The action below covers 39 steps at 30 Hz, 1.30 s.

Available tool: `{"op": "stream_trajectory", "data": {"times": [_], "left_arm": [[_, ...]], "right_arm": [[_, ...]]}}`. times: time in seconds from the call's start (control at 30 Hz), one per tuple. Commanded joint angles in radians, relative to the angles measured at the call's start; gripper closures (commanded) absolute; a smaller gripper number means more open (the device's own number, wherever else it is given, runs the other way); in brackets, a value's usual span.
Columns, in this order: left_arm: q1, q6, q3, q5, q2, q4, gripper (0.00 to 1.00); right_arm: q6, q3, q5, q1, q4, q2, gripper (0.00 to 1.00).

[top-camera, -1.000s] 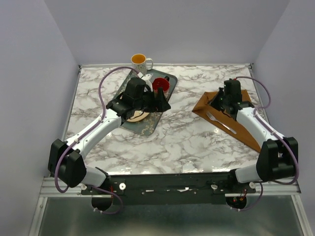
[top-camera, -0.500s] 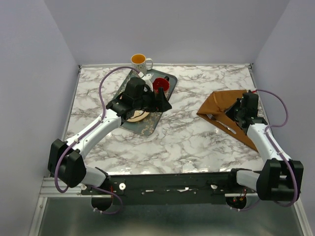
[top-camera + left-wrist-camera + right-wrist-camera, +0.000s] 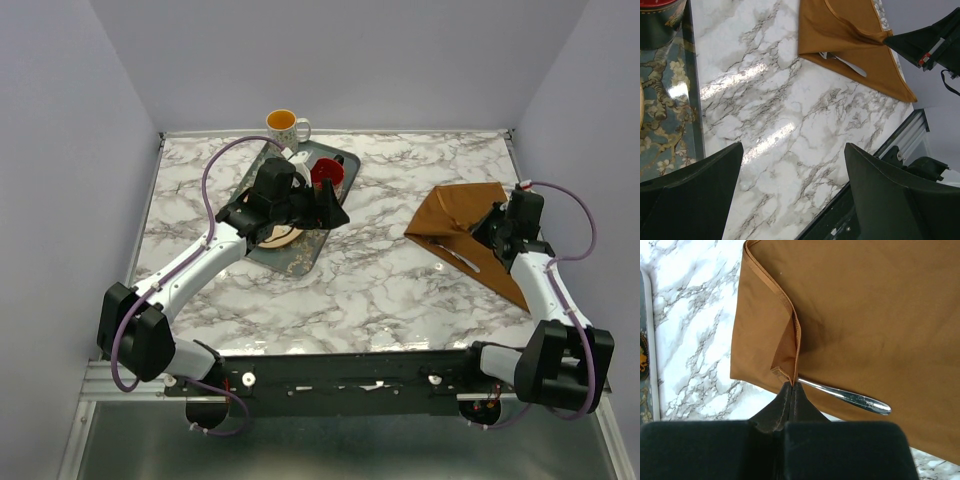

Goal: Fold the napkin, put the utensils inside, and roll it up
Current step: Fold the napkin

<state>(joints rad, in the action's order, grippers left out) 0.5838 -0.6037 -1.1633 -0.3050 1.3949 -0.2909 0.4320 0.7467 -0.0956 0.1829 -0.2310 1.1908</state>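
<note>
The rust-brown napkin [image 3: 455, 215] lies at the table's right side, folded over on itself; it also shows in the left wrist view [image 3: 850, 40] and the right wrist view [image 3: 865, 315]. A silvery fork lies under the folded flap; only its handle [image 3: 850, 397] sticks out, seen also from above [image 3: 462, 257] and in the left wrist view [image 3: 847, 64]. My right gripper [image 3: 792, 386] is shut on a corner of the napkin and holds it up over the fork; from above it sits at the napkin's right edge [image 3: 497, 222]. My left gripper [image 3: 335, 210] is open and empty over the tray's right edge.
A dark green patterned tray [image 3: 300, 250] at the back left holds a plate [image 3: 282, 238] and a red-rimmed cup [image 3: 326, 172]. A yellow mug [image 3: 285, 125] stands behind it. Bare marble [image 3: 380, 280] lies between tray and napkin. The table's right edge is close to the napkin.
My right gripper has carried the napkin corner to the right, folding the cloth over the fork so the tines are now covered. The left arm has not moved.
</note>
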Motion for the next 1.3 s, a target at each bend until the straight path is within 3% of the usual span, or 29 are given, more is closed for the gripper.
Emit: {"op": "stream_trajectory", "data": {"times": [0.0,0.33,0.87,1.27], "left_arm": [[-0.004,0.007,0.010,-0.033,0.006,0.016,0.09],[-0.006,0.010,0.014,-0.034,0.007,0.015,0.09],[-0.016,0.015,0.002,-0.052,0.003,0.010,0.09],[-0.018,0.010,0.014,-0.060,-0.002,0.015,0.09]], "right_arm": [[-0.044,-0.010,-0.050,0.043,-0.022,-0.026,0.99],[-0.084,-0.009,-0.062,0.084,-0.054,-0.042,0.99],[-0.101,-0.070,0.007,0.139,-0.022,0.070,0.99],[-0.021,-0.121,0.027,0.162,-0.037,0.092,0.92]]}}
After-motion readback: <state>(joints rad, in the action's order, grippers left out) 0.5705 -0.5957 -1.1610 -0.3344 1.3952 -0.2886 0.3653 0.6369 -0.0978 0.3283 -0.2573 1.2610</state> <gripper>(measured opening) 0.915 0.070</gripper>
